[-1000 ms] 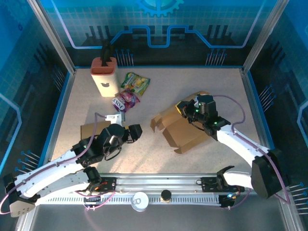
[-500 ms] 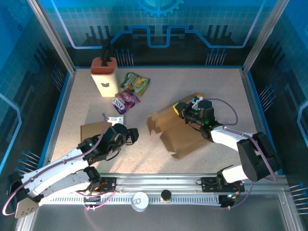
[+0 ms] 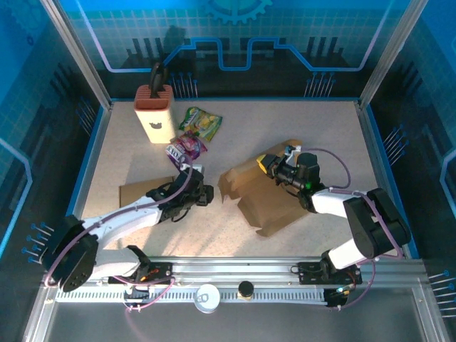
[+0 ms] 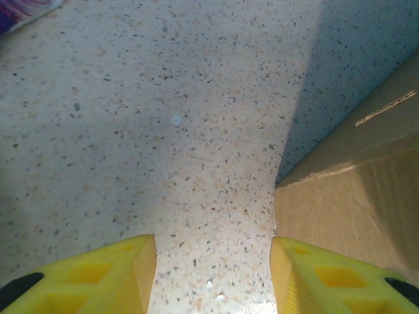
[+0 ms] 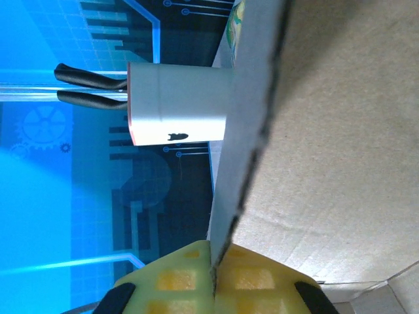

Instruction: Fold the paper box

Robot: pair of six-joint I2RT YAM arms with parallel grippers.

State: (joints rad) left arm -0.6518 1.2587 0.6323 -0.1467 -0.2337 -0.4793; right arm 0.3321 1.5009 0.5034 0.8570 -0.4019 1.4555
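Paper box [image 3: 274, 203] sits right of table centre, one upper flap clamped in the right gripper [image 3: 266, 163], whose arm folds low behind it; left gripper [image 3: 204, 194] stretches low, fingers spread, just beside its left edge; brown cardboard, partly unfolded, flaps splayed; one box, two snack packets [image 3: 201, 122], one knife block [image 3: 154, 114].

I've got the paper box [image 3: 267, 196] just right of table centre. My left gripper [image 3: 203, 194] sits at its 9 o'clock, my right gripper [image 3: 267, 164] on its 12 o'clock edge. The flat cardboard sheet [image 3: 139, 191] lies at the left gripper's 9 o'clock. The knife block [image 3: 154, 114] stands far-left, with the far snack packet [image 3: 201, 122] at its 3 o'clock and the near snack packet [image 3: 184, 149] at its 5.
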